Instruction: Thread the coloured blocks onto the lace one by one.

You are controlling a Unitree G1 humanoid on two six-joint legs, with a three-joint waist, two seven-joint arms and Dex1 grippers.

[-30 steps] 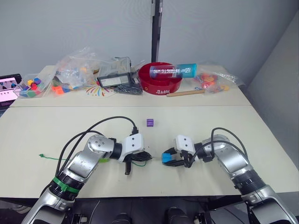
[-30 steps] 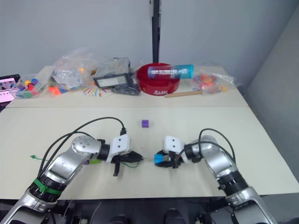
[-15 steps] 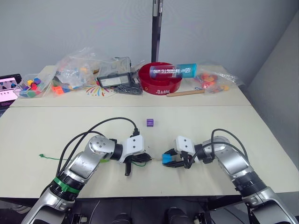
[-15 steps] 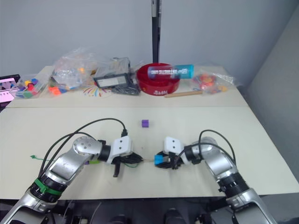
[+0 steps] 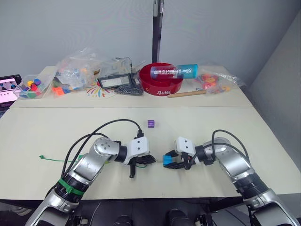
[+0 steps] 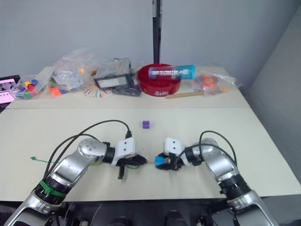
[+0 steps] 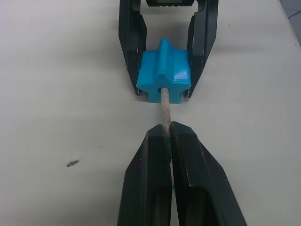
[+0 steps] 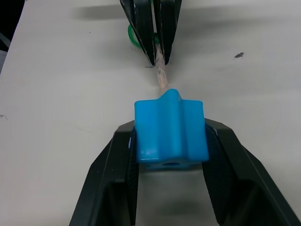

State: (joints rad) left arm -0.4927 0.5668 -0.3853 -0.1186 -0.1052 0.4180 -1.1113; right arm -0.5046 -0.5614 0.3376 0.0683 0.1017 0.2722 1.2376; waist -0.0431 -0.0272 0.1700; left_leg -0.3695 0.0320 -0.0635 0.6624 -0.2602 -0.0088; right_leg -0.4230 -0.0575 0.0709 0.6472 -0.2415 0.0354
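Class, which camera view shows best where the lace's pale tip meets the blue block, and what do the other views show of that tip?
The left wrist view: the pale tip runs from the left gripper into the hole of the blue block, which the right gripper clamps. The right wrist view shows the tip reaching the block's far face. The eye views show it too small to judge.

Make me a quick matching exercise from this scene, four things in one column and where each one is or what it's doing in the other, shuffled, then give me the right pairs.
Column one:
1. blue block
2. lace tip
3. purple block
4. red bowl

Column two:
A. lying alone on the near table, untouched
B. pinched in the left hand, entering a hole
C. on the far table, a bottle lying across it
D. clamped in the right hand

Pairs: 1-D, 2-B, 3-A, 4-C
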